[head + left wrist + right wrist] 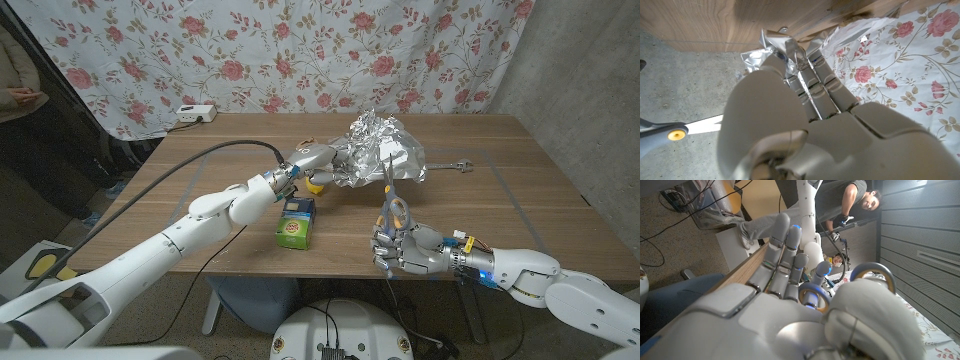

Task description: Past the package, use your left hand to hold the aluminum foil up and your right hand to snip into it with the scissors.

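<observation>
- the left robot hand [312, 158] reaches across the wooden bench [520, 190] from the near left corner, its fingers [812, 82] closed on the near-left edge of the aluminum foil [385, 150], holding the crumpled sheet up off the wood.
- the right robot hand [402, 245] stands at the bench's near edge, fingers pointing left, with the scissors [391, 200] gripped in it; in the right wrist view its fingers pass through the grey, yellow-lined handle loops [872, 272].
- the scissors' blades point away from the robot toward the foil, their tip at the foil's near side; whether the blades are parted or touching the sheet cannot be told.
- one sheet of foil, bunched into a silver mound, sits past the middle of the bench; one pair of scissors; one small green and blue package [295, 223] stands on the near side of the foil, between the two arms.
- one dark wrench-like tool [455, 166] lies just right of the foil; a yellow object [318, 183] peeks out under the left hand.
- a white power strip [196, 114] rests at the bench's far left corner.
- a floral curtain [300, 50] hangs behind the bench; a person [20, 90] stands at the far left edge.
</observation>
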Available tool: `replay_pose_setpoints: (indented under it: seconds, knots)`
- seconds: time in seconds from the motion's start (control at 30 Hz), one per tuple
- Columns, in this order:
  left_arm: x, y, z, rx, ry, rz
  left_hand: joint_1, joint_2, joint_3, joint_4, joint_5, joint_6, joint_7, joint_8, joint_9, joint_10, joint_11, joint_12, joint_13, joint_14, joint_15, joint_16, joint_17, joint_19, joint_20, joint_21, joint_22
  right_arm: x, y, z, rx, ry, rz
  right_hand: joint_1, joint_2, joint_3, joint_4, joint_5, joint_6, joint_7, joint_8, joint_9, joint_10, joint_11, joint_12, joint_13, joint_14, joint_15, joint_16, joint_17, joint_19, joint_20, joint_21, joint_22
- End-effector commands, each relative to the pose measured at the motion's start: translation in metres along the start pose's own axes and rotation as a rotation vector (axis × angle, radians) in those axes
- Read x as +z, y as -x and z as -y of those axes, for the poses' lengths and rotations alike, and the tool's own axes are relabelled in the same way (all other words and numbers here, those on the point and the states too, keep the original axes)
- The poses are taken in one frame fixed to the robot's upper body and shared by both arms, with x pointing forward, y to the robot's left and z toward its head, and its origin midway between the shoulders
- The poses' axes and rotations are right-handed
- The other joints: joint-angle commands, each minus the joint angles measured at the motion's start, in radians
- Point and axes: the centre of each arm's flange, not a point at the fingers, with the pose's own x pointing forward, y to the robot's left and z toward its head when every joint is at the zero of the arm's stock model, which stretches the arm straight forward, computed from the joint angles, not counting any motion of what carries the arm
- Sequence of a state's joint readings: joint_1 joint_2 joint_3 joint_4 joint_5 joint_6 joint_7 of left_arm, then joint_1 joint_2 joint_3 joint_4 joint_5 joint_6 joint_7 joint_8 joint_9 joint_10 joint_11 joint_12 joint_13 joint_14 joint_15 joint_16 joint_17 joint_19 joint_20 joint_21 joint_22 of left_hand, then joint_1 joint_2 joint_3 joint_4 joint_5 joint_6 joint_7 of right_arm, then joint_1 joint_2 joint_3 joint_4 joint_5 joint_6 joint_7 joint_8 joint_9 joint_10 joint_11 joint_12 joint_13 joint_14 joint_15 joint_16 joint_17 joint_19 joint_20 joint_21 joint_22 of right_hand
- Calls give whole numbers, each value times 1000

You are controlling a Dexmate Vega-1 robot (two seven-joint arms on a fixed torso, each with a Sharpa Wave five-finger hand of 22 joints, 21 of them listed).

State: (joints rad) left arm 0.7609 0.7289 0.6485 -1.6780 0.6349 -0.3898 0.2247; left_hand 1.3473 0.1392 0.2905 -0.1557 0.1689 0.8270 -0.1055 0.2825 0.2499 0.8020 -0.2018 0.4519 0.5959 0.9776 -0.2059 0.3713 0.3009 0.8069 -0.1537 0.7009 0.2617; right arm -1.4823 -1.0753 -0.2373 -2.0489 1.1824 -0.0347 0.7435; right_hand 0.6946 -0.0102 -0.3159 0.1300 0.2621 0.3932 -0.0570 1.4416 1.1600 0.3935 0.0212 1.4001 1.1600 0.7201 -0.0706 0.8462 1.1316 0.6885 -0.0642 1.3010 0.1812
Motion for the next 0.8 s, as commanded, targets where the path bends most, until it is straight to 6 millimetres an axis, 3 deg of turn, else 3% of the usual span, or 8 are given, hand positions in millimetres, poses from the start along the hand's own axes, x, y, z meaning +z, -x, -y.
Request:
replay_pose_setpoints:
  seconds: [0.03, 0.8]
  knots:
    - [1, -6, -5, 17, -14, 1, 14, 3, -3, -1, 8, 1, -8, -2, 5, 6, 1, -3, 4, 43, -37, 4, 5, -1, 1, 10, 2, -8, 1, 0, 14, -26, -18, -5, 2, -6, 1, 2, -55, 96, -3, 4, -7, 1, -6, 3, -6, -45, -6, 3, 12, 2, -3, 3]
    - [3, -6, -8, 28, -35, 16, 16, 4, -5, 0, 9, -2, -9, -5, 6, 4, 0, -6, 11, 42, -37, 2, 10, -8, -1, 25, 0, -18, 6, 3, 7, -47, -49, -19, 2, -8, 7, 5, -62, 103, -21, 10, -14, 7, -13, 6, -10, -42, -13, 3, 12, 5, -19, 3]
